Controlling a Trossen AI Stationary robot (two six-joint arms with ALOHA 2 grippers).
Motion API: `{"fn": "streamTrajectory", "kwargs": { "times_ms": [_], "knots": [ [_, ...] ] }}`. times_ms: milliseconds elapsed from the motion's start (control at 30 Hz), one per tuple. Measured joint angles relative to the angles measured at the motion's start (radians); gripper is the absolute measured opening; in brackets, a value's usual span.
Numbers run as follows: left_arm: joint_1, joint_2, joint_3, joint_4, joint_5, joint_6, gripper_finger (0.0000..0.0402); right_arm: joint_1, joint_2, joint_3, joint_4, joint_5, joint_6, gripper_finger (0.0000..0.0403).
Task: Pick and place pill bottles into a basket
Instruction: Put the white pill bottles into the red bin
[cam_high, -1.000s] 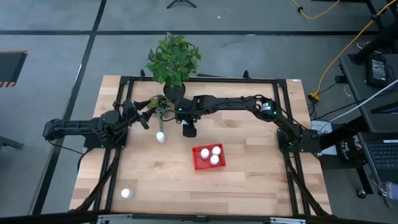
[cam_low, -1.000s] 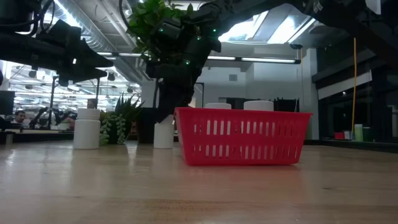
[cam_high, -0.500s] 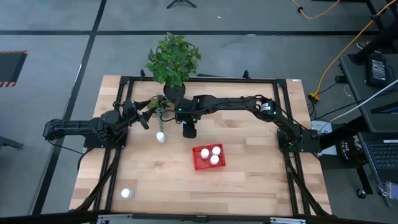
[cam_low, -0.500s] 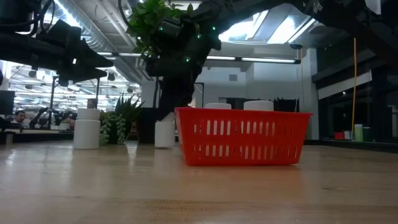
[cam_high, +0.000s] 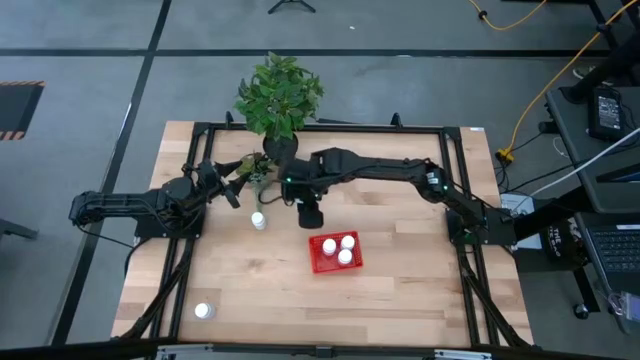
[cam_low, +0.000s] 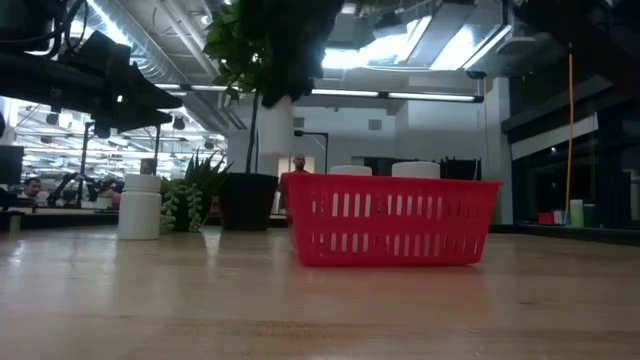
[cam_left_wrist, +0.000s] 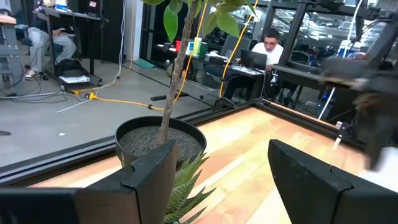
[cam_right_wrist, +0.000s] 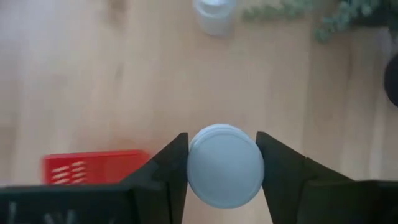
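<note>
My right gripper (cam_high: 310, 214) is shut on a white pill bottle (cam_right_wrist: 224, 167) held in the air just to the far left of the red mesh basket (cam_high: 335, 252). The bottle also shows in the low view (cam_low: 277, 125), high above the table. The basket stands on the table with three bottles in it. One bottle (cam_high: 258, 220) stands on its base to the left, and another (cam_high: 203, 311) stands near the near left corner. My left gripper (cam_high: 236, 182) is open and empty by the plants at the far left. My right gripper pinches the bottle between its two fingers, one on each side of the bottle's upper part (cam_right_wrist: 191, 163). The fingers come from above, pointing down. The bottle hangs upright, cap up, lifted clear of the table (cam_low: 277, 140).
A large potted plant (cam_high: 278, 100) stands at the far edge, with a small spiky plant (cam_high: 255, 170) beside it, right in front of my left gripper. A black frame runs round the table top. Bare wood lies near and to the right of the basket.
My right gripper has gone up and a little toward the basket with the bottle. The bottle stood on the table a second ago and now hangs upright, clear of it.
</note>
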Motion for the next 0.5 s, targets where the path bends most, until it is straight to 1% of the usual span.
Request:
{"fn": "streamTrajectory", "kwargs": {
  "times_ms": [100, 200, 300, 400, 500],
  "knots": [
    [0.0, 0.0, 0.0, 0.0, 0.001, 0.0, 0.0246, 0.034, -0.059, -0.03, -0.037, 0.005, 0.032, 0.0151],
    [0.0, 0.0, 0.0, 0.0, 0.009, -0.001, 0.0246, 0.077, -0.102, -0.031, -0.1, 0.055, 0.069, 0.0151],
    [0.0, 0.002, 0.0, 0.001, 0.008, -0.002, 0.0246, 0.127, -0.132, -0.031, -0.103, 0.099, 0.122, 0.0151],
    [0.0, 0.006, 0.0, 0.001, 0.008, -0.003, 0.0246, 0.182, -0.152, -0.03, -0.079, 0.112, 0.188, 0.0151],
    [0.0, 0.009, 0.0, 0.001, 0.008, -0.003, 0.0246, 0.239, -0.154, -0.031, -0.076, 0.164, 0.238, 0.0151]
  ]
}}
